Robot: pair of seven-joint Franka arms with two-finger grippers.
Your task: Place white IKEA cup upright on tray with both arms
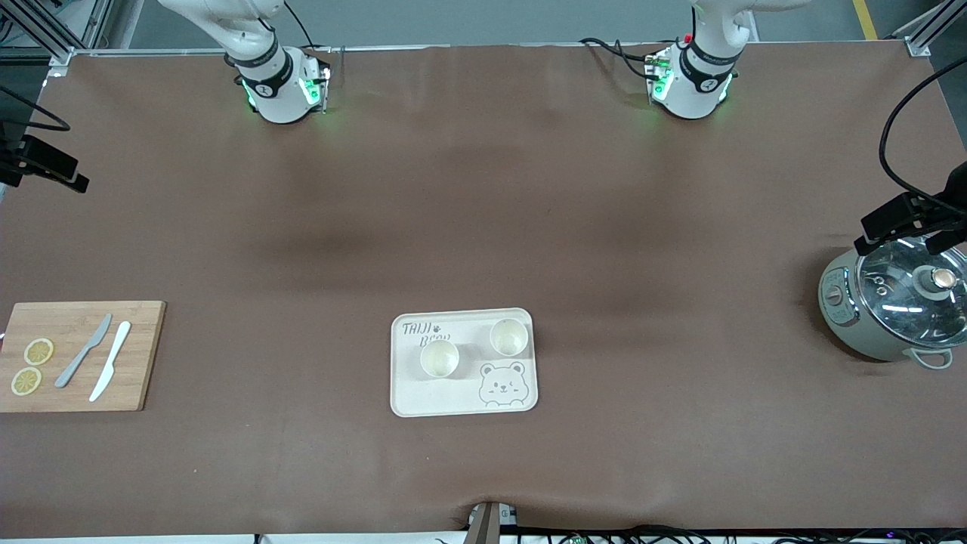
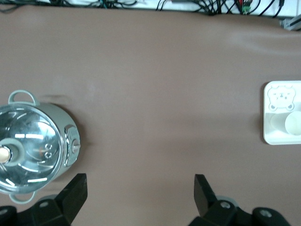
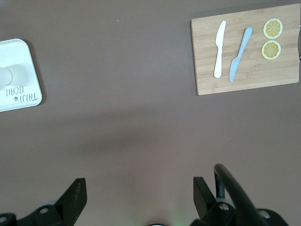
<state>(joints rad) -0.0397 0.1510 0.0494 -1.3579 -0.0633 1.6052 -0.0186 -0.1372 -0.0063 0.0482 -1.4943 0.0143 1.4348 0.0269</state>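
The cream tray [image 1: 423, 397] with "TAIJI BEAR" lettering lies in the middle of the table, near the front camera. Two white cups stand upright on it, mouths up: one [image 1: 439, 358] over the lettering, the other [image 1: 508, 337] beside it toward the left arm's end. My left gripper [image 2: 140, 181] is open and empty, high over bare table between the pot and the tray [image 2: 266, 113]. My right gripper [image 3: 139, 184] is open and empty, high over bare table between the tray [image 3: 23, 61] and the cutting board. The arm bases and both grippers show in the front view.
A wooden cutting board [image 1: 143, 355] with two knives and two lemon slices lies at the right arm's end. A grey pot with a glass lid [image 1: 891, 306] stands at the left arm's end. My black cabled grippers [image 1: 906, 215] hang at both table ends.
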